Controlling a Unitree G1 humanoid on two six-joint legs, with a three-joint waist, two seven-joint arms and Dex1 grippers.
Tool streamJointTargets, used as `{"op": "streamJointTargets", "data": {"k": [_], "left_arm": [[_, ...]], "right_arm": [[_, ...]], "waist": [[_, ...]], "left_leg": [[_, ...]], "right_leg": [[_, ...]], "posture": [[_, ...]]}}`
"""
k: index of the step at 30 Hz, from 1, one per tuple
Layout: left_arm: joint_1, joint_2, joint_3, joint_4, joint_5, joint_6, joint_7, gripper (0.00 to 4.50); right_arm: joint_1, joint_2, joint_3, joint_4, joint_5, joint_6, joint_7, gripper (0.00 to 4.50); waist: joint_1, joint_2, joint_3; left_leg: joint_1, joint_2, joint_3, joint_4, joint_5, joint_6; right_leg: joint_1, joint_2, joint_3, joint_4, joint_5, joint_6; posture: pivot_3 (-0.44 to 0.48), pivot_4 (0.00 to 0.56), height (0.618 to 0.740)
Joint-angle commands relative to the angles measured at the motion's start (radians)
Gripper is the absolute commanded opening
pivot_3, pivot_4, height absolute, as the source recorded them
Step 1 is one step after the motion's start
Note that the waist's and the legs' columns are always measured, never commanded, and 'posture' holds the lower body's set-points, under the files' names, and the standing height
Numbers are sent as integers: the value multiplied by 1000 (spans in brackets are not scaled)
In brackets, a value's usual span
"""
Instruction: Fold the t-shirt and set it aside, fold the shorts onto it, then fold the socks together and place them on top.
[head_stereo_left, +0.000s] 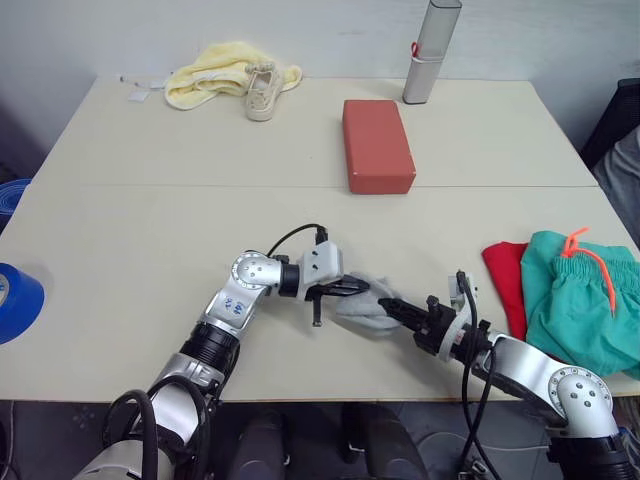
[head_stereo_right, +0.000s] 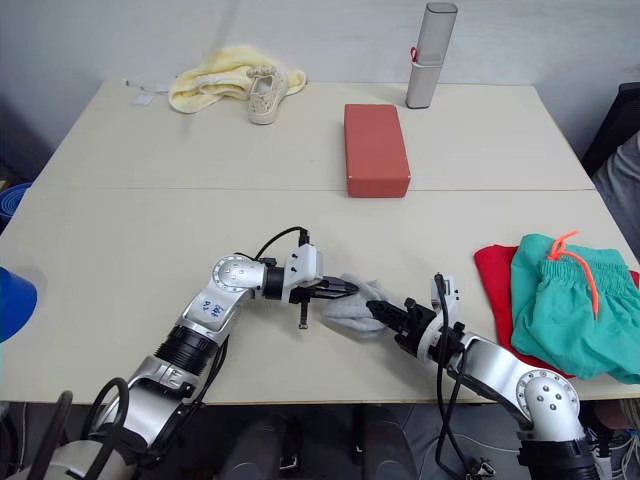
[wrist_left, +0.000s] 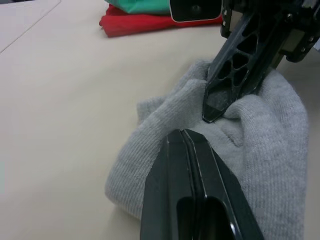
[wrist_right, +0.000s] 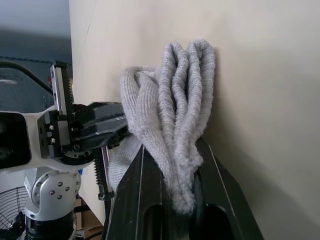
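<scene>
Near the front edge of the table (head_stereo_left: 120, 260), between the two arms, the socks (head_stereo_left: 365, 305) are found as one bunched grey bundle, resting on the tabletop. The bundle is met from both sides: the left gripper (head_stereo_left: 345, 288) comes in from the robot's left and the right gripper (head_stereo_left: 392, 306) from the robot's right, so neither arm is clearly nearer. In the right wrist view the folds of knit are seen pinched between the right gripper's two fingers, which are clamped on the socks. In the left wrist view the left gripper's fingers (wrist_left: 192, 185) are pressed flat together with no gap; their tips are laid against the sock, but whether any knit is caught between them cannot be told.

The long axis of the bundle is laid roughly across the table, along the line joining the two grippers, with its looser end turned toward the left gripper.

The stack is found well apart to the robot's right, by the table's right edge: the shorts (head_stereo_left: 580, 300) are spread over the t-shirt (head_stereo_left: 508, 280), whose red edge is left showing. The coming move is judged to be a carry toward the robot's right, which favours the right arm.
</scene>
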Motion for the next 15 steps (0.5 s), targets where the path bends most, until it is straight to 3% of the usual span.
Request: {"op": "streamJointTargets", "data": {"k": [1, 8, 11, 15], "left_arm": [[14, 23, 102, -102, -159, 69, -60, 368], [58, 155, 201, -324, -351, 297, -137, 2346], [85, 189, 218, -434, -392, 347, -128, 3327], [117, 201, 212, -519, -395, 369, -94, 4489]], "right_arm": [[53, -19, -95, -108, 51, -8, 73, 126], [196, 7, -333, -267, 93, -87, 134, 126], [193, 105, -461, -355, 93, -227, 70, 126], [186, 129, -710, -358, 93, -337, 2, 126]], "waist": [[0, 0, 0], [0, 1, 0], [0, 1, 1], [5, 2, 1]], "left_leg": [[0, 0, 0, 0, 0, 0], [-2, 0, 0, -1, 0, 0], [-1, 0, 0, -1, 0, -1], [-1, -1, 0, -1, 0, -1]], "right_leg": [[0, 0, 0, 0, 0, 0], [-1, 0, -1, -1, 0, 0], [-1, 0, 0, -1, 0, 0], [-1, 0, 1, -1, 0, 1]], "posture": [[0, 150, 740], [0, 150, 740], [0, 150, 740], [0, 150, 740]]}}
